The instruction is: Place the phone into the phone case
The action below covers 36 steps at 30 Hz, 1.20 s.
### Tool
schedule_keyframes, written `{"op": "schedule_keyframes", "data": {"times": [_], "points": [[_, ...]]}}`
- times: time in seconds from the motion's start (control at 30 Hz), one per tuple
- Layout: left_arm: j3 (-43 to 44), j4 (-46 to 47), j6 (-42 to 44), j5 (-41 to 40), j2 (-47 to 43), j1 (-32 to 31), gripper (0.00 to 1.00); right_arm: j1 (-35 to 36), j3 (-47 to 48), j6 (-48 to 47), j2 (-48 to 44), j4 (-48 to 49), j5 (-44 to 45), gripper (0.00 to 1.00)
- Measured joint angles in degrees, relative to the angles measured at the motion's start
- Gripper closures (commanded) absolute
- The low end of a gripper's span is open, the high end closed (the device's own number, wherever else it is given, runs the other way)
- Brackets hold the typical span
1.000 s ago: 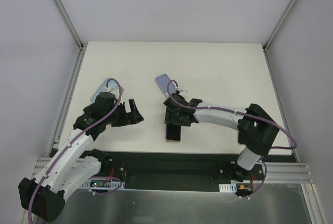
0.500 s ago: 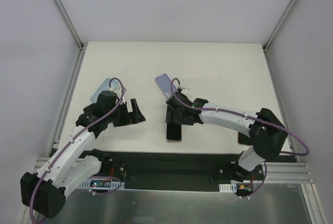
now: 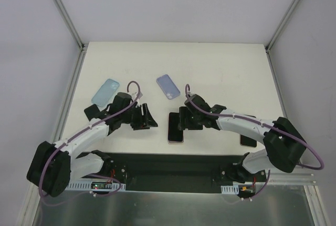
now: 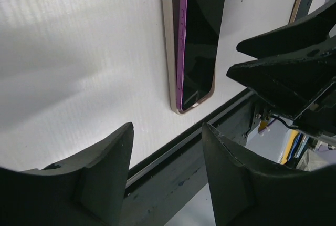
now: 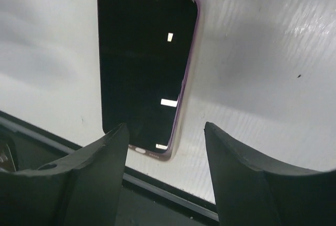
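Note:
The phone (image 3: 175,131), black-screened with a purple edge, lies near the table's front edge in a cream phone case (image 4: 168,42). In the left wrist view the phone (image 4: 199,37) sits tilted, its left long edge raised above the case wall. In the right wrist view the phone (image 5: 144,68) shows the case (image 5: 185,105) along its right side. My left gripper (image 3: 151,121) hovers just left of the phone, open and empty (image 4: 167,131). My right gripper (image 3: 182,122) hangs over the phone's upper right, open and empty (image 5: 165,127).
A light blue case (image 3: 105,91) lies at the left and a lavender case (image 3: 168,86) behind the phone. Another dark phone (image 3: 247,140) lies under the right arm. A black object (image 3: 92,111) sits by the left arm. The black front rail (image 4: 173,157) runs close by.
My left arm has swung right, off the blue case and up to the phone, its jaws narrowing. My right gripper has shifted slightly right above the phone.

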Motion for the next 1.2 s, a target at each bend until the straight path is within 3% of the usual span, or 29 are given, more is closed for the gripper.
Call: {"op": "schedule_keyframes", "data": {"times": [0.3,0.87,1.07,1.2], "points": [[1.6,9.6,-3.5,-0.9,12.8,-9.6,0.67,-2.9,-7.9,-3.2,-5.9,4.5,-8.8,0.46],[4.9,19.1,-7.8,-3.8,25.0,-17.8,0.85,-3.8,-14.9,-4.0,-6.5,12.4,-15.0,0.64],[4.9,21.0,-9.9,-4.8,24.9,-19.9,0.87,-3.8,-15.8,-2.7,-4.5,14.5,-16.1,0.68],[4.9,23.1,-11.6,-4.6,24.7,-20.8,0.80,-3.8,-16.0,-2.0,-3.9,15.1,-16.1,0.69]]}}
